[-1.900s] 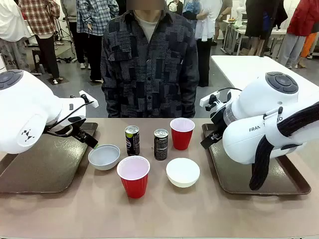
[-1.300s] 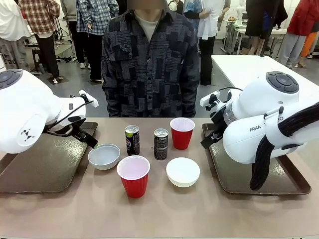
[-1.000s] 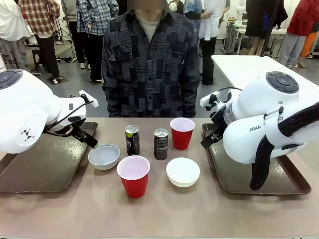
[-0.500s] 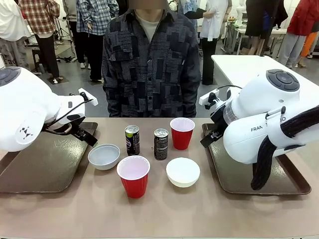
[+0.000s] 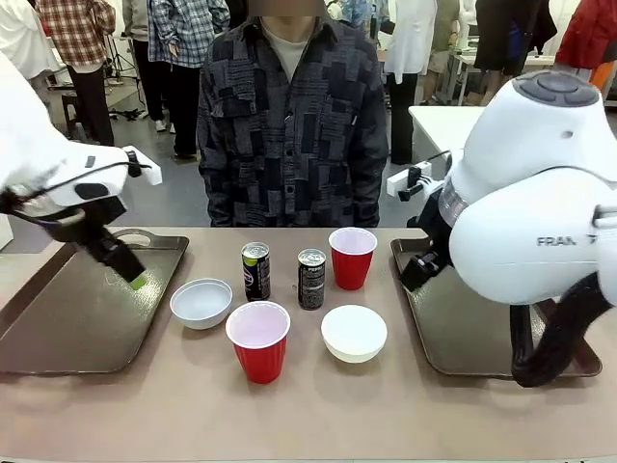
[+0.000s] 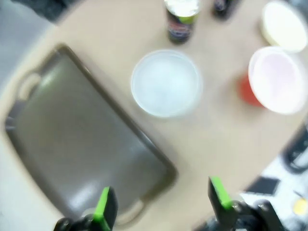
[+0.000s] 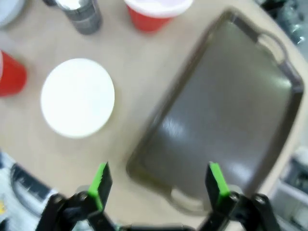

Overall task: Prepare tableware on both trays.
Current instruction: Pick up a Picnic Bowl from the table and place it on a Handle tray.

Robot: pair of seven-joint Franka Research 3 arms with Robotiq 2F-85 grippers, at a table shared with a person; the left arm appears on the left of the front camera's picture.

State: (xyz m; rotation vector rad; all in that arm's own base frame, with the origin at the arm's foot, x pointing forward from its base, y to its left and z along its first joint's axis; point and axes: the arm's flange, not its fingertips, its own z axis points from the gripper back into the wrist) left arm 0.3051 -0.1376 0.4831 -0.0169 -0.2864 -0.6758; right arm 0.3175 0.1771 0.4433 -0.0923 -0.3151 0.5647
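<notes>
Left end effector, jaws apart and empty, hovers over the inner rim of the dark brown rectangular plastic tray. The small round white bowl sits just beyond it, mid-surface, nearest this arm. Right end effector: also apart, empty.

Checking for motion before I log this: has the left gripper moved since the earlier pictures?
Yes. The left gripper has shifted to picture left, away from the white bowl, and now hangs over the left tray.
</notes>
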